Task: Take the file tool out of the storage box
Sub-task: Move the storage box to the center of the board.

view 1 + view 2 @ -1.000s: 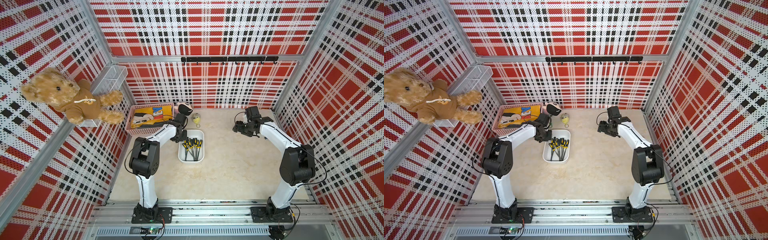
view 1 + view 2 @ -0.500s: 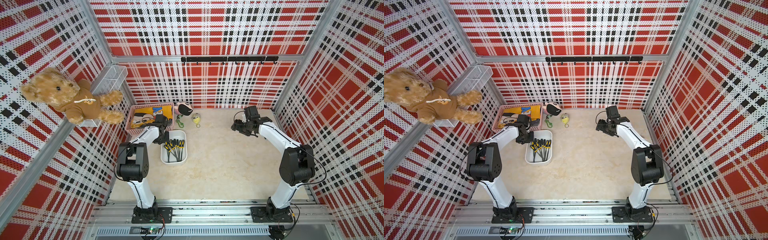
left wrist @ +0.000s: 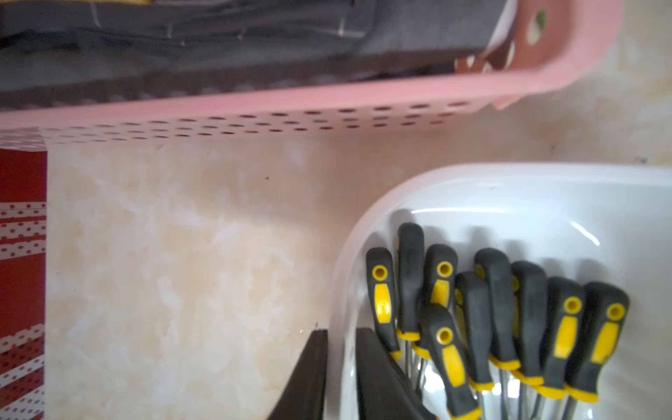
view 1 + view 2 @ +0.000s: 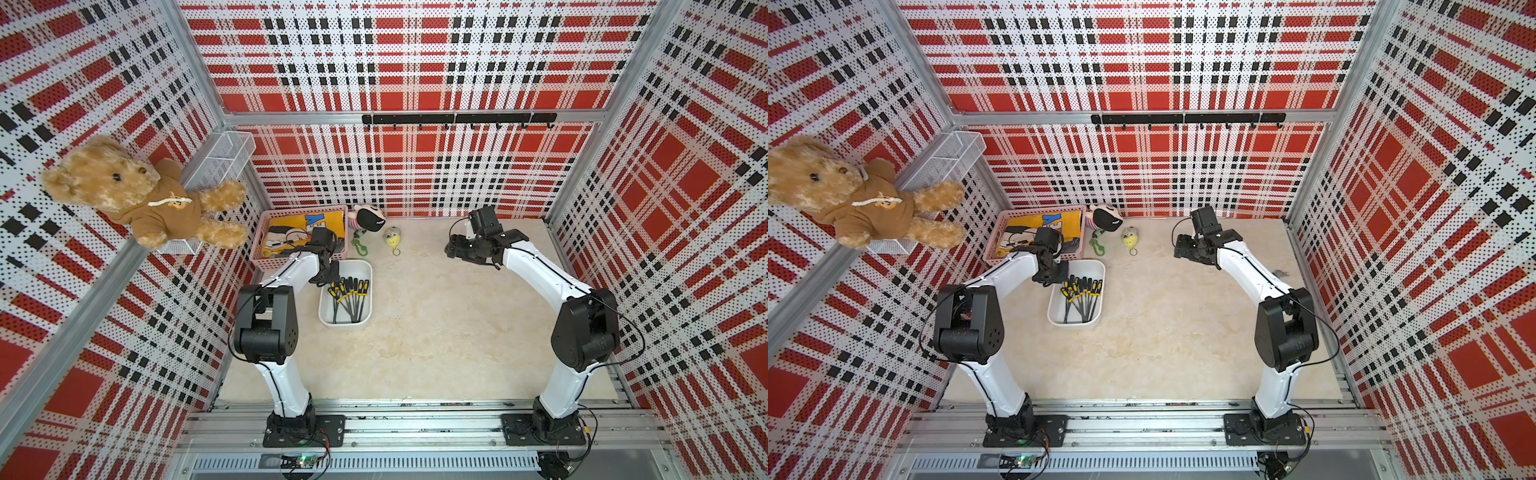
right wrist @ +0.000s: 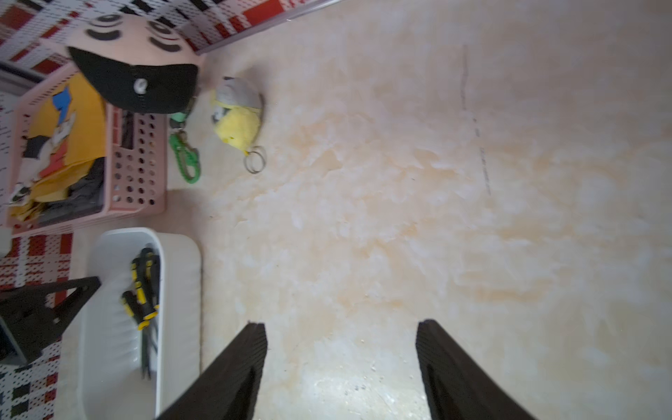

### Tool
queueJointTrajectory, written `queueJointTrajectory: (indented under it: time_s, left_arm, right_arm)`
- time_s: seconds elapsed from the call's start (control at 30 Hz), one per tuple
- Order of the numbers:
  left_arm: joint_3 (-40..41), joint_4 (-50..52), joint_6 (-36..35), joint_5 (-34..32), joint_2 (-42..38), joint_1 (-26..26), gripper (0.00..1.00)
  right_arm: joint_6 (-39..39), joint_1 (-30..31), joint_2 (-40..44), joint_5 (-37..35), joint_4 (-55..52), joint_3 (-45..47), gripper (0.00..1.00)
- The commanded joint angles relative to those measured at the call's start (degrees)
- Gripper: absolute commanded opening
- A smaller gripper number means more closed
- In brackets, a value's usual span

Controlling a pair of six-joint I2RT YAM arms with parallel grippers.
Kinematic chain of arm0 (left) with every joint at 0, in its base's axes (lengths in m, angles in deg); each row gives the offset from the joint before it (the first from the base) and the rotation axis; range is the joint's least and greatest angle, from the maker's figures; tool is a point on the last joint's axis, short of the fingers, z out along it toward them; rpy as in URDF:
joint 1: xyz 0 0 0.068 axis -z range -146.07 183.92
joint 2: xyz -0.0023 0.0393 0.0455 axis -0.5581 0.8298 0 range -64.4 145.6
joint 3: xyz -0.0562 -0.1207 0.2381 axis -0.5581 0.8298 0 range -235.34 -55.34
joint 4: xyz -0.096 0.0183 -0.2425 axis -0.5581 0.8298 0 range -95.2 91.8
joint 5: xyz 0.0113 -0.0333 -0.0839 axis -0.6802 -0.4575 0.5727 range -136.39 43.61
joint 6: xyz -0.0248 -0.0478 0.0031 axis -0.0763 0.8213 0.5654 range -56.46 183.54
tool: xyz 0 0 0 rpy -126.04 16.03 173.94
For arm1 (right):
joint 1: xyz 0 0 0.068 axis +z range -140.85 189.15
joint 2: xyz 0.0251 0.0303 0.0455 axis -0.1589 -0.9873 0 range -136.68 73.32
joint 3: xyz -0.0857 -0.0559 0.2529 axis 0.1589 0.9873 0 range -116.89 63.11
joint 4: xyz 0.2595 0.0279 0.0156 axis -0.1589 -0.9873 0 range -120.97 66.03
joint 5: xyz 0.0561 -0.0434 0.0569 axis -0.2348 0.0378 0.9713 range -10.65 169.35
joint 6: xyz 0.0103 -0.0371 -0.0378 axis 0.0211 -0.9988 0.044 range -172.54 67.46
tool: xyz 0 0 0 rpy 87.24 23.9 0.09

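Our left claw (image 3: 340, 331) straddles the rim of a shallow white plastic storage box (image 3: 509, 182), whether pinching we cannot tell; right claw (image 5: 342, 323) spread.

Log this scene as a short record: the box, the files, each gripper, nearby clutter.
storage box: white tub on the table, beside the pink basket, with a gap between them
files: several, black-and-yellow handles, all lying inside the box
left gripper: at the box corner nearest the basket, one finger inside the wall, one outside; grip unclear
right gripper: open, empty, over bare table
clutter: two plush keychains near the back wall
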Motion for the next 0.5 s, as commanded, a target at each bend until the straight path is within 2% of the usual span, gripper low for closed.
queueJointTrajectory:
  time_s: [0.0,0.07,0.13,0.2,0.33,0.47]
  left_arm:
    - [-2.78,-2.03,1.44,1.39,-2.62,0.25,0.33]
    - [-3.49,-1.91,2.39,2.17,-3.39,0.16,0.40]
    - [-4.27,-1.94,3.49,2.58,-4.11,0.08,0.42]
    - [-5.62,-1.02,6.02,2.10,-4.61,0.07,0.42]
    - [-6.57,0.25,16.54,5.43,-3.74,0.95,0.39]
    - [-4.53,0.30,22.20,1.44,-1.27,5.70,0.38]
  right_arm:
    - [-4.33,3.89,-3.33,-0.23,1.12,-4.93,0.71]
    - [-4.26,5.04,-5.49,-0.15,0.90,-8.03,0.71]
    - [-3.65,5.40,-7.07,0.75,1.02,-10.08,0.71]
    - [-3.14,5.45,-7.93,1.08,1.01,-11.46,0.70]
    - [-3.40,5.45,-8.05,0.26,1.10,-11.75,0.71]
    - [-4.50,5.37,-8.05,-0.47,-0.02,-11.43,0.70]
